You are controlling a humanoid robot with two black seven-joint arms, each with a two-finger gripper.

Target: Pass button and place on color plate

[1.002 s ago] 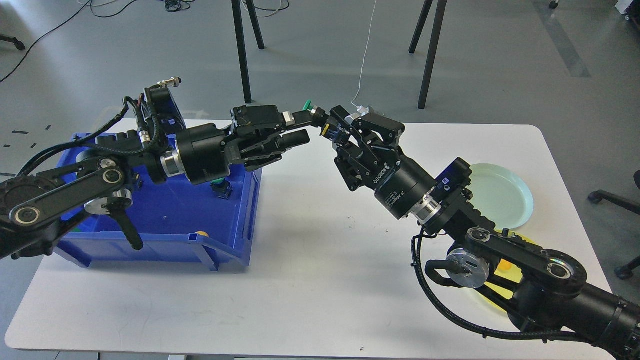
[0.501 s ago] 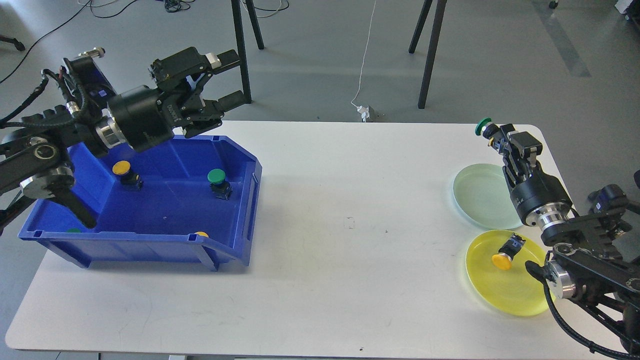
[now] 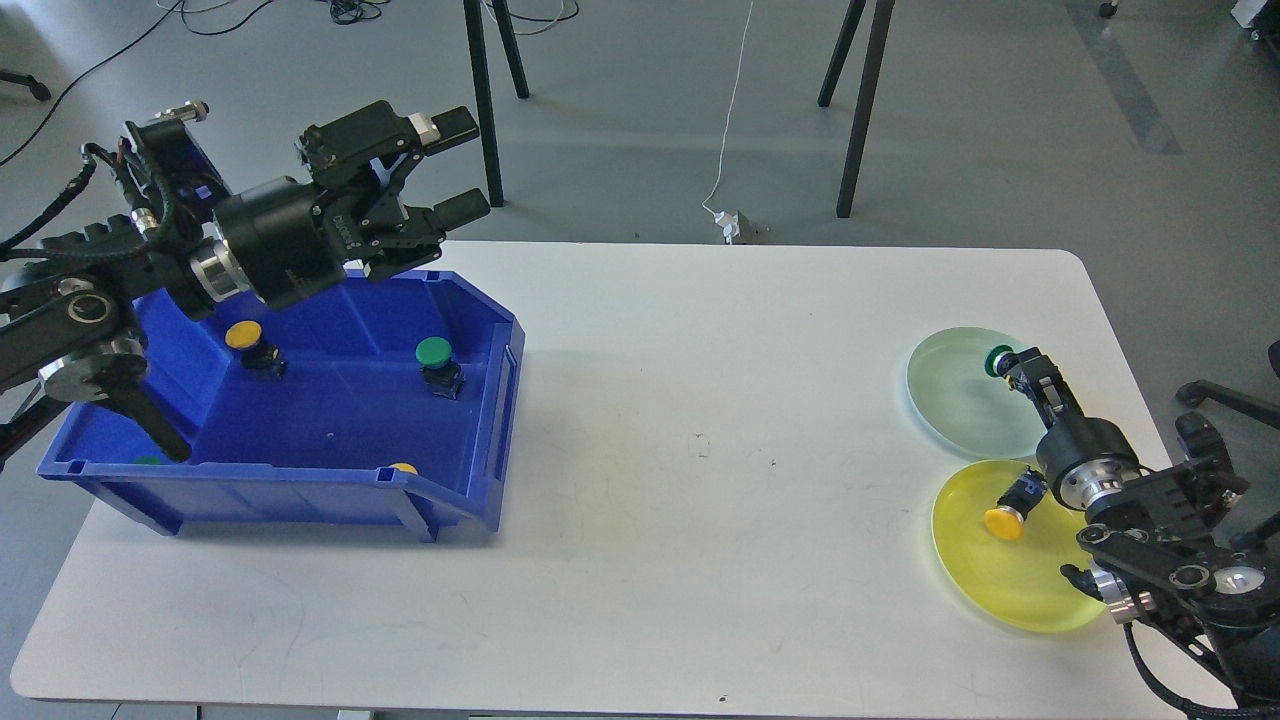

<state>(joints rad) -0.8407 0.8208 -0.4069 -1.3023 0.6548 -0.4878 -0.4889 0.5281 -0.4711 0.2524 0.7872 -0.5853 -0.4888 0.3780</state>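
Note:
My right gripper (image 3: 1012,366) is shut on a green button (image 3: 996,360) and holds it low over the right side of the pale green plate (image 3: 950,395). I cannot tell whether the button touches the plate. A yellow button (image 3: 1010,512) lies on its side on the yellow plate (image 3: 1000,585), just in front. My left gripper (image 3: 470,160) is open and empty, raised above the far right corner of the blue bin (image 3: 300,492).
In the bin stand a green button (image 3: 436,358) and a yellow button (image 3: 247,340); two more show partly at its front wall. The white table (image 3: 700,450) lies between bin and plates. Black stand legs (image 3: 485,100) rise behind the table.
After the handover at mid-table, my right gripper carried the green button right and lowered it onto the pale green plate. My left gripper opened, drew back over the bin, then hardly moved.

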